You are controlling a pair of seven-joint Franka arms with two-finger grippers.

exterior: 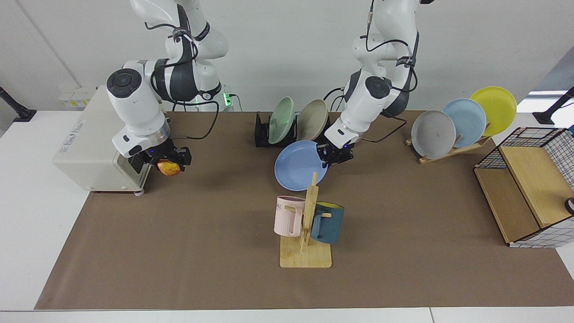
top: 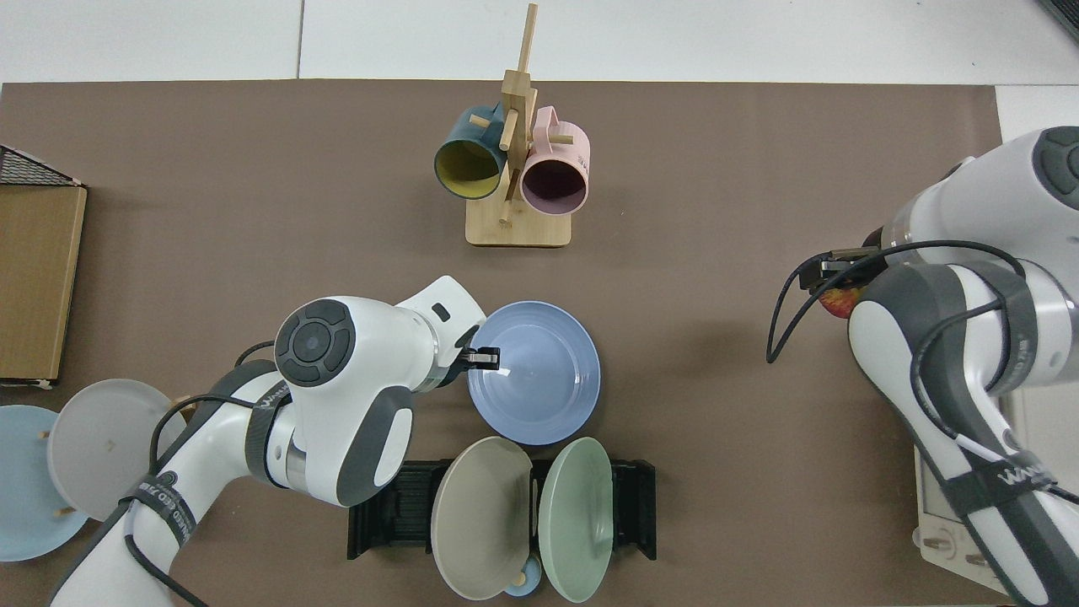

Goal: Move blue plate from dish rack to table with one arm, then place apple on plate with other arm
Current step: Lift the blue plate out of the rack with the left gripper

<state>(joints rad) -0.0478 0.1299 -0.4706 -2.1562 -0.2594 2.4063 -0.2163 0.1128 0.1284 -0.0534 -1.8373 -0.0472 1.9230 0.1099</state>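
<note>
The blue plate (exterior: 298, 164) (top: 535, 373) hangs low over the brown mat, just in front of the black dish rack (exterior: 262, 133) (top: 383, 506). My left gripper (exterior: 326, 157) (top: 482, 357) is shut on its rim. The plate is clear of the table (exterior: 188, 233). The red-and-yellow apple (exterior: 169, 168) (top: 836, 301) is held off the mat at the view's left, with my right gripper (exterior: 167, 161) (top: 833, 278) shut on it, beside a white appliance.
A green plate (exterior: 281, 120) and a beige plate (exterior: 311, 121) stand in the rack. A wooden mug tree (exterior: 306, 233) with pink and teal mugs stands mid-mat. A wooden stand (exterior: 453, 150) holds grey, sky-blue and yellow plates. A wire-and-wood basket (exterior: 524, 188) sits far right; the white appliance (exterior: 89, 148) far left.
</note>
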